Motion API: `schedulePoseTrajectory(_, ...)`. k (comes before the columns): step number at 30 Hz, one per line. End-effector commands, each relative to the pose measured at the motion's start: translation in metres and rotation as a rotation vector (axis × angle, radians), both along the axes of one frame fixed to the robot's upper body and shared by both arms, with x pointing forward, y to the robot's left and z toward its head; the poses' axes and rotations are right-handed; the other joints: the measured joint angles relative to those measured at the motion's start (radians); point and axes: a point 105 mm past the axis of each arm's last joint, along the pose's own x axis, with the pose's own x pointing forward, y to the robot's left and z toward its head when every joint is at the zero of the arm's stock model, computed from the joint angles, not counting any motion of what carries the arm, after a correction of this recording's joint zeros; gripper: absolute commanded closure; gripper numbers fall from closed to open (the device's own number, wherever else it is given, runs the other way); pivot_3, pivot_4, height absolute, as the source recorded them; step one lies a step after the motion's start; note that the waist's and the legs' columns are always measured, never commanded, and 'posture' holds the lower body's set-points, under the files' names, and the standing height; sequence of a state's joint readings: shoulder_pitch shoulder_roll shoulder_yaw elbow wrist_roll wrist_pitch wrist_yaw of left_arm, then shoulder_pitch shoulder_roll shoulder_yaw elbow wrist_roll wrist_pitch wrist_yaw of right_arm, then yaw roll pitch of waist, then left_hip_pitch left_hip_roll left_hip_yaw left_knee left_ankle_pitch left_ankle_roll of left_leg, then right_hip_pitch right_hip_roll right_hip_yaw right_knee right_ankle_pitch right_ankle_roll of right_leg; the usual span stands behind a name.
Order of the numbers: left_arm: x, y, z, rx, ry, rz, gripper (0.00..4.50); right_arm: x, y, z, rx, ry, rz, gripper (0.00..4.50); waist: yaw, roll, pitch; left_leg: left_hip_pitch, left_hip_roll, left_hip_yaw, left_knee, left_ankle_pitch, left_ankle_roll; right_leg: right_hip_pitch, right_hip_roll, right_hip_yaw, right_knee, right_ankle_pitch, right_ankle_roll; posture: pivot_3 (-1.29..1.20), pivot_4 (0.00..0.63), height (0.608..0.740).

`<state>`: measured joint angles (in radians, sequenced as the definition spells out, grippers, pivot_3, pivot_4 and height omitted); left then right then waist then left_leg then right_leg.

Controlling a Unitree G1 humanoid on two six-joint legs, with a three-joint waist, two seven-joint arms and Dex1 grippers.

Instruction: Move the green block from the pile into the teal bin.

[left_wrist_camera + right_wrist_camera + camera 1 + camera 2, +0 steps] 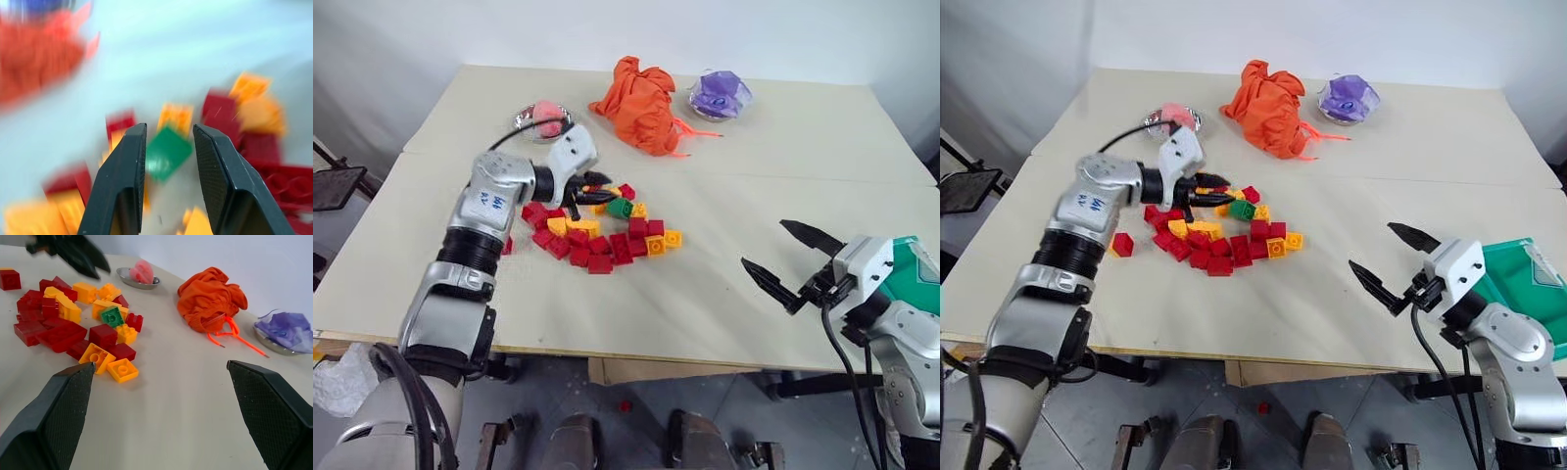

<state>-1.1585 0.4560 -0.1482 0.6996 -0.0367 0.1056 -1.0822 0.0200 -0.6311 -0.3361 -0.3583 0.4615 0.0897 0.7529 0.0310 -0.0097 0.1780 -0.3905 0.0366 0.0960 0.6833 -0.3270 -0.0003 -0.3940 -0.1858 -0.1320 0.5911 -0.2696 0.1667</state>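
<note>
The green block (620, 208) lies seemingly just beyond the left end effector (595, 191), its fingers part-closed and empty.

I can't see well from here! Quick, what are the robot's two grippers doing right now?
Left gripper: jaws partly open, empty, above the green block, which lies in the pile.
Right gripper: jaws wide open, empty.

The green block (620, 208) lies at the pile's (597, 235) far edge, red and yellow bricks touching it on three sides. Bare table (754, 176) lies beyond it, up to the orange cloth (641, 103). The left end effector (592, 189) crowds its left side. Between pile and teal bin (1528, 279) the table is bare, apart from the right end effector (1393, 257), spread wide.
</note>
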Motion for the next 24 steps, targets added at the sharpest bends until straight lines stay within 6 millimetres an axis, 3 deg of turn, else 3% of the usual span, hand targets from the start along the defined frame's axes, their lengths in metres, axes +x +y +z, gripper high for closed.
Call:
schedulePoseTrajectory(1, -0.002, -0.023, 0.006, 0.041, -0.063, -0.086, 2.93, -0.010, -0.011, 0.016, -0.027, -0.053, -0.046, 0.00, 0.003, 0.000, 0.000, 0.000, 0.000, 0.000, 0.000, 0.000, 0.000, 0.000, 0.000, 0.000, 0.000, 0.000, 0.000, 0.00, 0.150, 0.740)
schedulePoseTrajectory(4, 0.004, -0.023, -0.006, 0.118, -0.085, -0.070, 2.93, -0.016, -0.014, 0.016, -0.033, -0.052, -0.066, 0.00, -0.003, 0.000, 0.000, 0.000, 0.000, 0.000, 0.000, 0.000, 0.000, 0.000, 0.000, 0.000, 0.000, 0.000, 0.000, 0.00, 0.150, 0.740)
schedulePoseTrajectory(7, 0.008, -0.003, -0.023, 0.226, -0.147, -0.070, 2.37, -0.020, -0.016, 0.016, -0.033, -0.049, -0.077, 0.00, -0.018, 0.000, 0.000, 0.001, 0.000, 0.000, -0.001, 0.000, 0.000, -0.001, 0.000, 0.000, 0.000, 0.000, 0.000, 0.00, 0.150, 0.740)
schedulePoseTrajectory(14, 0.020, 0.035, -0.042, 0.262, -0.183, 0.056, 0.22, -0.018, -0.015, 0.014, -0.026, -0.047, -0.079, 0.00, -0.026, 0.000, 0.000, 0.001, 0.000, 0.000, -0.001, 0.000, 0.000, -0.001, 0.000, 0.000, 0.000, 0.000, 0.000, 0.00, 0.150, 0.740)
schedulePoseTrajectory(24, 0.030, 0.019, -0.064, 0.232, -0.164, 0.131, 0.22, -0.014, -0.011, 0.015, -0.027, -0.049, -0.050, 0.00, -0.007, -0.001, 0.000, 0.000, 0.000, 0.000, 0.000, -0.001, 0.001, 0.000, 0.000, 0.000, 0.000, 0.000, 0.000, 0.00, 0.150, 0.740)
